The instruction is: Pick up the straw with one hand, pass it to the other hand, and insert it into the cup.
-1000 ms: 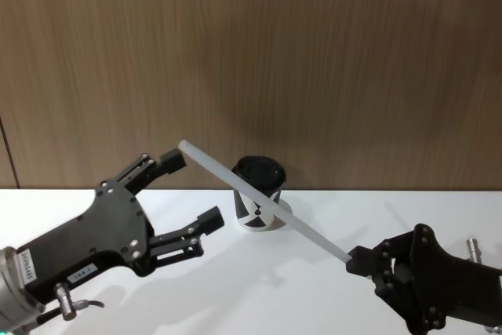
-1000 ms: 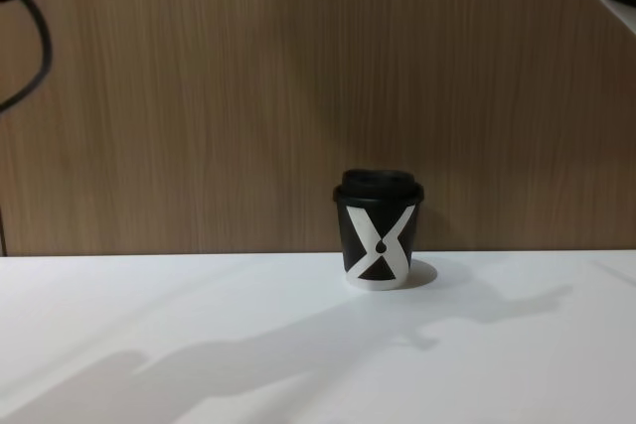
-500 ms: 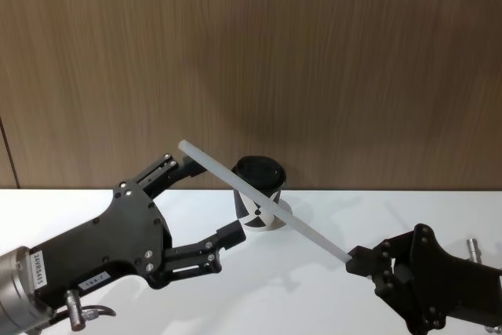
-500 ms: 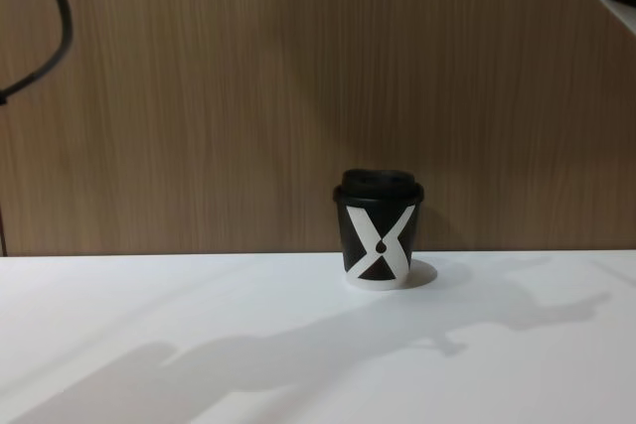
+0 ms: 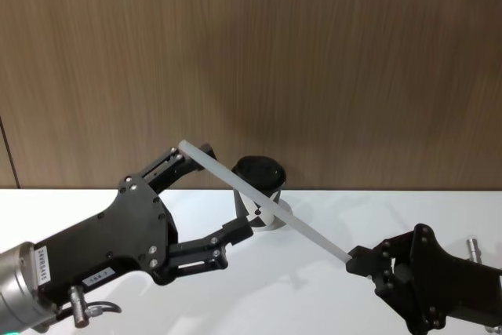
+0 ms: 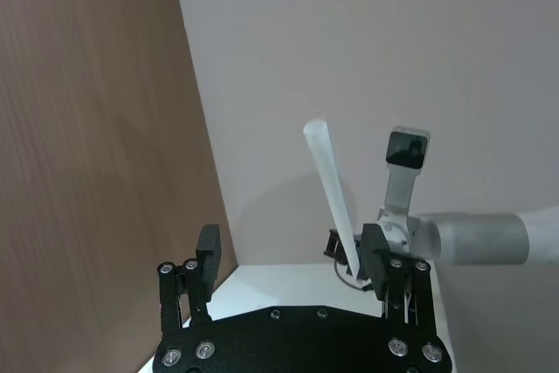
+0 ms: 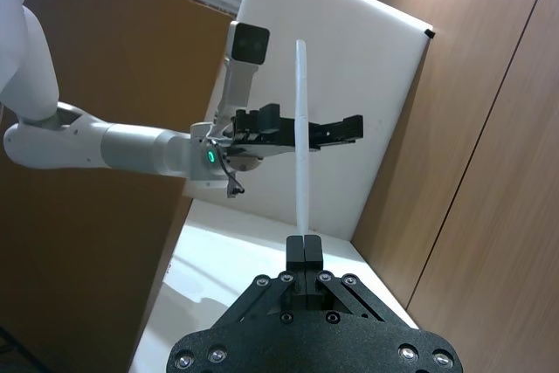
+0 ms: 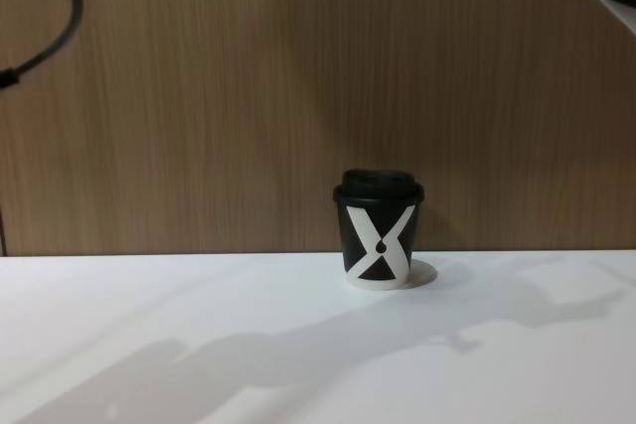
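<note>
Your right gripper [image 5: 353, 260] is pinching straw [image 5: 298, 224] by 4 o'clock end, leaving 10 o'clock end free for handover. Left gripper [image 5: 223, 190], spread wide, is straddling that end. Cup [image 8: 378, 235] is standing lidded at 12 o'clock, awaiting insertion.

In the head view you see a wood-panelled wall [image 5: 329, 52] filling the upper frame, with a dark vertical seam [image 5: 8, 151] at the left edge. A white table [image 5: 439, 209] spans the lower frame. In the chest view, soft shadows [image 8: 258, 359] cross its lower half.
</note>
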